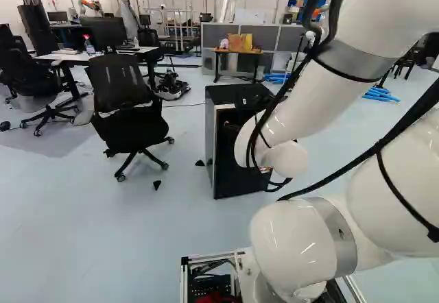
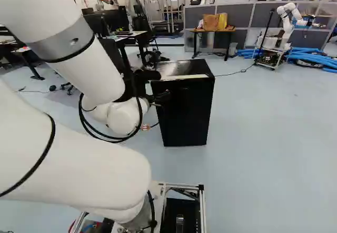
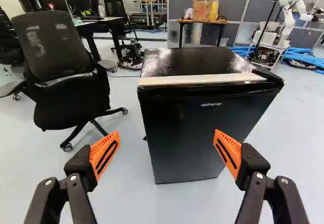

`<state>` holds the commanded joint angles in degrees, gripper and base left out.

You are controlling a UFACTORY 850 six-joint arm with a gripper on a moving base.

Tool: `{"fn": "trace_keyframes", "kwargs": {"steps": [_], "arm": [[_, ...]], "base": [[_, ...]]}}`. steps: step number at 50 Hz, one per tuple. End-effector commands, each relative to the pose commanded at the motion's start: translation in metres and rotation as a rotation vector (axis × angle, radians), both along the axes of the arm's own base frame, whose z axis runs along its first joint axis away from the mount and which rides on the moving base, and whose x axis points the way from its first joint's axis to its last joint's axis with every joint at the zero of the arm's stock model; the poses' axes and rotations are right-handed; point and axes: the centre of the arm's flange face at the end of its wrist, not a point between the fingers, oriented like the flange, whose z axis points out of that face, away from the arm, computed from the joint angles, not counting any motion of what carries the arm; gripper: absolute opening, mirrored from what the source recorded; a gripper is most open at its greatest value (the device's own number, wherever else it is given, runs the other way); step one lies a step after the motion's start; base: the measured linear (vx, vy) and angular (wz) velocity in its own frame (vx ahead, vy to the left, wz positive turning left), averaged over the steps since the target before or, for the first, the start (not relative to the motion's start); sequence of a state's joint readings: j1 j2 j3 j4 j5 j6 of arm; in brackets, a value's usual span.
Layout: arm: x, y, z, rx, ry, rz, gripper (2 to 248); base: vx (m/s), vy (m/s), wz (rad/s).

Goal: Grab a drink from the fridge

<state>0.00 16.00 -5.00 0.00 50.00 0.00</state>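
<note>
The black fridge (image 3: 197, 117) stands ahead of my gripper, its front toward me and shut, with a pale strip along the top front edge. In the right base view the fridge (image 2: 184, 112) is right of the arm's wrist, and my gripper (image 2: 160, 96) shows as a dark shape before its left part, partly hidden by the arm. In the wrist view my gripper (image 3: 166, 150) is open, its orange pads wide apart with nothing between them; fridge and fingers appear apart. No drink is in sight.
An office chair (image 3: 61, 72) stands left of the fridge in the left base view, near a desk (image 1: 96, 55). Behind are a small table (image 2: 212, 31) with bags and grey partitions. Another robot (image 2: 288, 19) stands at the back right, beside blue tubes (image 2: 310, 57).
</note>
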Motion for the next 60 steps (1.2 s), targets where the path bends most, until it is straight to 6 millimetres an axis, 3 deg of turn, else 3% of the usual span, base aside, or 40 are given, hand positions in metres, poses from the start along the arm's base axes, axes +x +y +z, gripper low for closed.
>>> {"fn": "trace_keyframes", "kwargs": {"steps": [28, 60], "arm": [[0.0, 0.0, 0.0, 0.0, 0.0, 0.0, 247], [0.0, 0.0034, 0.0, 0.004, 0.0, 0.005, 247]], "base": [[0.04, 0.053, -0.009], [0.001, 0.001, 0.0]]}}
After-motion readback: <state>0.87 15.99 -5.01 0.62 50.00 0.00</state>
